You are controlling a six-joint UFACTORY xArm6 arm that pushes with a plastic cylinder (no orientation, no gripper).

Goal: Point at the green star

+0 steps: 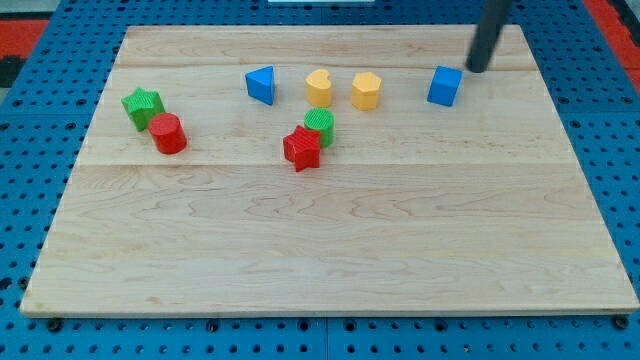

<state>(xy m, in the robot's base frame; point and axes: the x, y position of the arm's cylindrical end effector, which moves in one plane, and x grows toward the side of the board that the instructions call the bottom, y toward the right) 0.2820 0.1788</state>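
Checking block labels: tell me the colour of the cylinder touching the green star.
Red. The cylinder beside the star shows in the camera view.

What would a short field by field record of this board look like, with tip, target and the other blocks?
tip: my tip at the view's top right, just right of the blue cube
target: green star, far left, touching the red cylinder
top row: blue triangle, yellow heart, yellow hexagon
centre: red star against green cylinder
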